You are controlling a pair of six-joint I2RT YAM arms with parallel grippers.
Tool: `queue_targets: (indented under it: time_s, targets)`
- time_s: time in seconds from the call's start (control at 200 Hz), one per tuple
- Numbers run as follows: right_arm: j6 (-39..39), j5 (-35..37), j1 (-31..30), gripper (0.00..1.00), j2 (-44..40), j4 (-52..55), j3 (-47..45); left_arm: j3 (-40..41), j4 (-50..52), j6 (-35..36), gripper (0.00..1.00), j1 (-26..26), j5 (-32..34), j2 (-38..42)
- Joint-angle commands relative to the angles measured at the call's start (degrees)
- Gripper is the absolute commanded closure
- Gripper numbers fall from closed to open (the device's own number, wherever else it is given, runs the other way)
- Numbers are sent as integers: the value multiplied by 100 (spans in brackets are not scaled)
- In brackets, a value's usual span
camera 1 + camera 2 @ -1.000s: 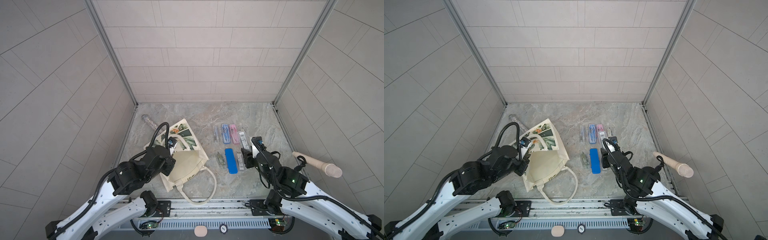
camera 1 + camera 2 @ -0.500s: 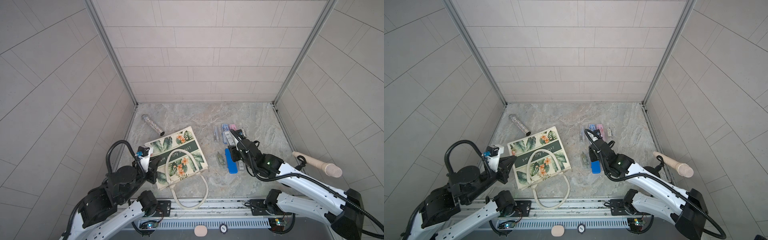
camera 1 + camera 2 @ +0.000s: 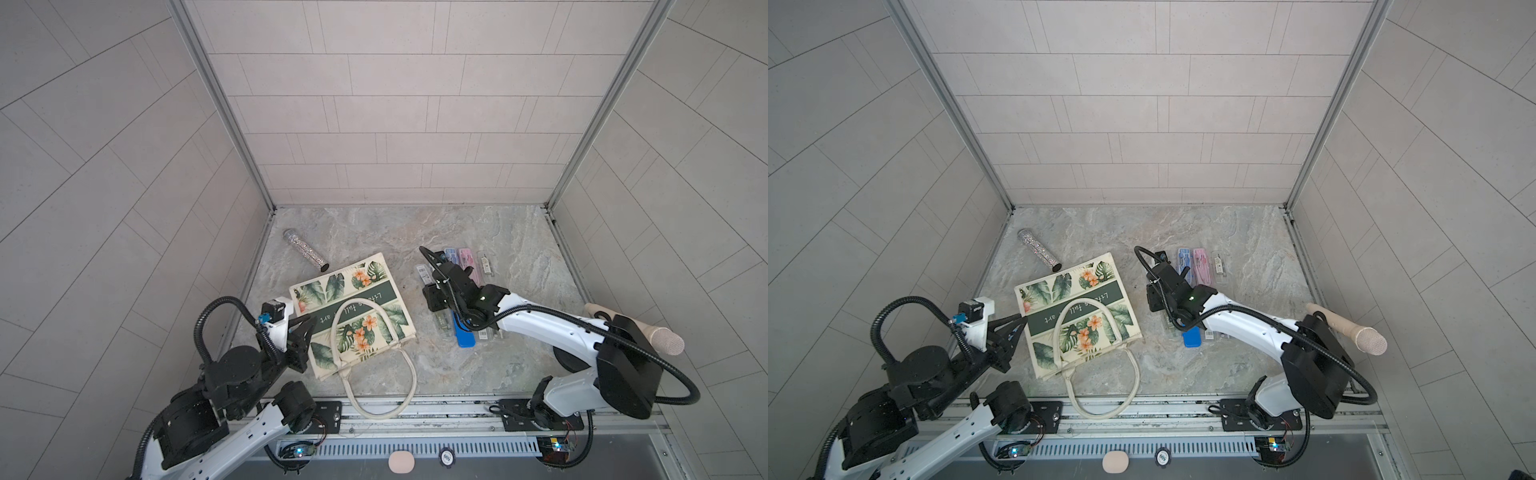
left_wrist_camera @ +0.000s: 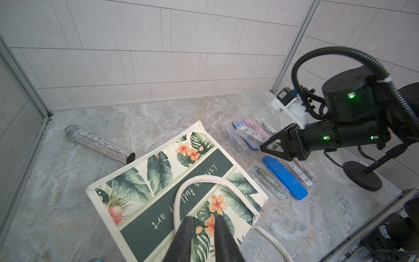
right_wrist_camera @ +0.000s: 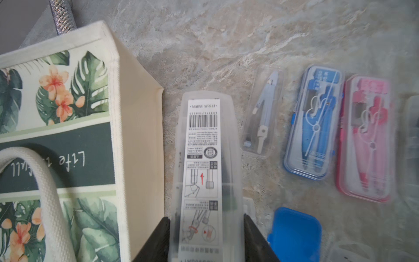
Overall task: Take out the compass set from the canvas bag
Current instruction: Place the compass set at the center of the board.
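Looking down in both top views, the cream canvas bag with the leaf-and-flower print [image 3: 353, 316] lies flat on the grey marble table [image 3: 478, 374], printed face up, loop handles toward the robot. The compass set [image 3: 422, 273], a clear plastic case with a white barcode label, is already outside the bag. The right gripper [image 3: 430, 287] carries it over the strip between the bag's right edge and the other cases laid out there. The left gripper [image 3: 1018, 323] hangs at the bag's opposite edge, well apart from the case, so the right arm is the one placed to finish. From the left wrist view, the left gripper's fingers [image 4: 184, 238] stand slightly apart above the print with nothing between them. Beyond the bag, the right gripper [image 4: 264, 147] points left toward the bag with the labelled case sticking out past its tips. From the right wrist view, the jaws are pressed on the case's two long sides near one end. Its long axis runs straight out from the gripper, parallel to the bag's side edge just beside it and to the blue compass case [image 5: 314, 127] and pink compass case [image 5: 367, 140] farther over. Setting it down probably calls for a plain descent onto the table beneath, keeping that axis, next to the clear case holding a grey compass [image 5: 263, 113].
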State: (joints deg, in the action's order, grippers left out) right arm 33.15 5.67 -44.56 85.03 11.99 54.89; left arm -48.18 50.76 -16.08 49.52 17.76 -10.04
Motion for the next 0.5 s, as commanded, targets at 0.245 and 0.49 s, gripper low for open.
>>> queue_targets:
  time_s: [0.245, 0.49]
  targets:
    - [977, 251, 113, 55, 1531, -131, 950, 113, -127, -108, 75, -20, 170, 133]
    - [1627, 700, 123, 54, 2339, 366, 1622, 133, -125, -110, 76, -21, 227, 231]
